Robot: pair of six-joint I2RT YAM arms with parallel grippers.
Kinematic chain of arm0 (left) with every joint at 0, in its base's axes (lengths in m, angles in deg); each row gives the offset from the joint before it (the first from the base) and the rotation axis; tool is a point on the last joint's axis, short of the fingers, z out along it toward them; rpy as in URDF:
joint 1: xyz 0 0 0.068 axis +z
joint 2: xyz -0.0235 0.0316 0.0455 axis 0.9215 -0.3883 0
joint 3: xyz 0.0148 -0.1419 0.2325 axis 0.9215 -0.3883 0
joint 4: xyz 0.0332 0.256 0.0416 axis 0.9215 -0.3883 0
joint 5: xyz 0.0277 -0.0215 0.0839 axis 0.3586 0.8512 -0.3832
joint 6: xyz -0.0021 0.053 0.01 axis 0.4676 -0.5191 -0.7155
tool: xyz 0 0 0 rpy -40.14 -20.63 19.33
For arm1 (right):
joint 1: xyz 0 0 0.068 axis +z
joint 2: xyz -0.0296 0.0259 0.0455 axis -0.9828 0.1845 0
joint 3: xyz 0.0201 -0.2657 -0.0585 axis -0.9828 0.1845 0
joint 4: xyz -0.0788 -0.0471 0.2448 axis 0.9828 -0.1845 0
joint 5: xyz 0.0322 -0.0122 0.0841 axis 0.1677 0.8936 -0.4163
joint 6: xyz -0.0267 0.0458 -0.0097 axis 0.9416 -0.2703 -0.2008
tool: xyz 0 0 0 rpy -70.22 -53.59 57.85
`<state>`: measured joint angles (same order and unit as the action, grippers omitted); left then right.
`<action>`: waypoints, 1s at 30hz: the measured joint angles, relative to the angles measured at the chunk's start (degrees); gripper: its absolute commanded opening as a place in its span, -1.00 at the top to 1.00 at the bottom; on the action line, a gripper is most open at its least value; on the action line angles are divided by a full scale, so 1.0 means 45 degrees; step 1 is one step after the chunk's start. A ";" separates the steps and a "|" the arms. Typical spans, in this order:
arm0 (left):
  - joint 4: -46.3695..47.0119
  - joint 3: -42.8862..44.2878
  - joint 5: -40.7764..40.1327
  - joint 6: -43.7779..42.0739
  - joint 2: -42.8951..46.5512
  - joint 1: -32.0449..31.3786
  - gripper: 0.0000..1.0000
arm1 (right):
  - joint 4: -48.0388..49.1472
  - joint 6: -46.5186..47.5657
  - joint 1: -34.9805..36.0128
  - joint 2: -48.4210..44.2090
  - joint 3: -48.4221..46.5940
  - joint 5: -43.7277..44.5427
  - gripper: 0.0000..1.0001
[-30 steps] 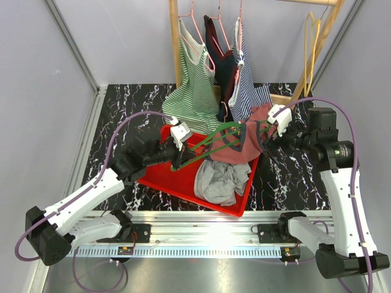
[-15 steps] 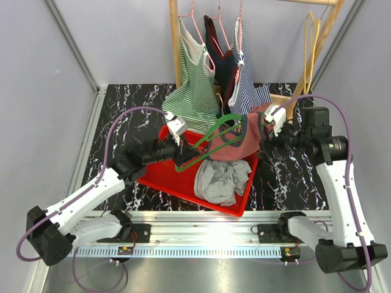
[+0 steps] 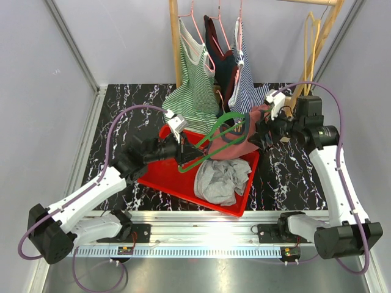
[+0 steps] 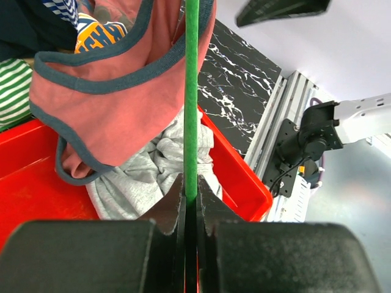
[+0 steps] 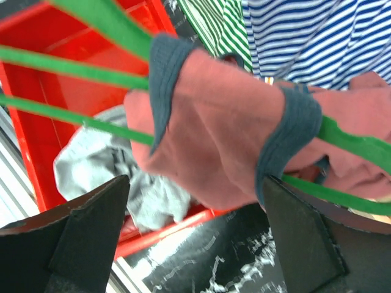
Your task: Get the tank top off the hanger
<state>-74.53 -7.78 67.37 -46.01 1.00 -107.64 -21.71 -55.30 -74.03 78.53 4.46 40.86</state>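
Note:
The pink tank top (image 3: 245,141) with blue-grey trim hangs bunched on the right end of a green hanger (image 3: 211,141), above the red bin. My left gripper (image 3: 182,154) is shut on the hanger's thin green bar (image 4: 191,91), pinched between the jaws (image 4: 190,190). In the right wrist view the tank top (image 5: 214,128) sits wrapped round the hanger's arm (image 5: 357,146), its trimmed straps looped over it. My right gripper (image 5: 194,183) stands open wide, a finger on each side of the bunched cloth, not closed on it.
A red bin (image 3: 174,183) below holds a crumpled grey garment (image 3: 219,180). Behind, a wooden rack (image 3: 175,36) carries a green-striped top (image 3: 195,85), a dark top and a blue-striped top (image 3: 245,82). Empty hangers (image 3: 313,36) hang at the right.
The hanger and tank top have stayed in about the same place. My right arm moved farther back with its open gripper around the cloth. The left grip is unchanged.

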 measured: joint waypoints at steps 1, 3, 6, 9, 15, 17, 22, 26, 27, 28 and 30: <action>0.0034 0.0000 0.0024 0.0058 -0.0024 0.0000 1.00 | 0.0141 -0.0155 0.0053 0.0078 0.0000 -0.0039 -0.85; 0.0097 0.0000 0.0039 0.0165 -0.0068 0.0005 1.00 | 0.0573 -0.0617 0.0223 0.0321 0.0034 -0.0073 -0.74; 0.0204 0.0000 0.0044 0.0257 -0.0112 0.0024 1.00 | 0.1001 -0.1180 0.0597 0.0646 0.0078 -0.0053 -0.22; 0.0223 0.0000 0.0034 0.0306 -0.0112 0.0044 1.00 | 0.1166 -0.1496 0.0777 0.0957 0.0078 -0.0029 0.48; 0.0131 0.0000 -0.0092 0.0029 -0.0112 0.0044 1.00 | 0.1049 -0.1758 0.0792 0.1132 0.0015 0.0291 1.00; -0.0063 0.0000 -0.0311 -0.0243 -0.0083 0.0049 1.00 | 0.1001 -0.1690 0.0801 0.1088 -0.0063 0.0578 1.00; -0.1064 0.0000 -0.1015 -0.1282 0.0423 0.0131 1.00 | 0.0845 -0.1472 0.0476 0.0160 -0.0112 0.1588 1.00; -0.2040 0.0000 -0.1472 -0.2599 0.1195 0.0165 1.00 | 0.1030 -0.1379 -0.0389 -0.1030 -0.0112 0.2720 1.00; -0.2273 0.0000 -0.1564 -0.2958 0.1428 0.0170 1.00 | 0.1093 -0.1365 -0.0510 -0.1205 -0.0097 0.2968 1.00; -0.2545 0.0000 -0.1656 -0.3347 0.1690 0.0170 1.00 | 0.1180 -0.1331 -0.0675 -0.1394 -0.0063 0.3269 1.00; -0.3021 0.0000 -0.1778 -0.4104 0.2205 0.0175 1.00 | 0.1331 -0.1287 -0.0894 -0.1579 0.0078 0.3701 1.00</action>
<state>-88.12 -7.78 59.37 -64.48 10.92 -106.86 -15.72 -61.10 -78.05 71.43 4.81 57.51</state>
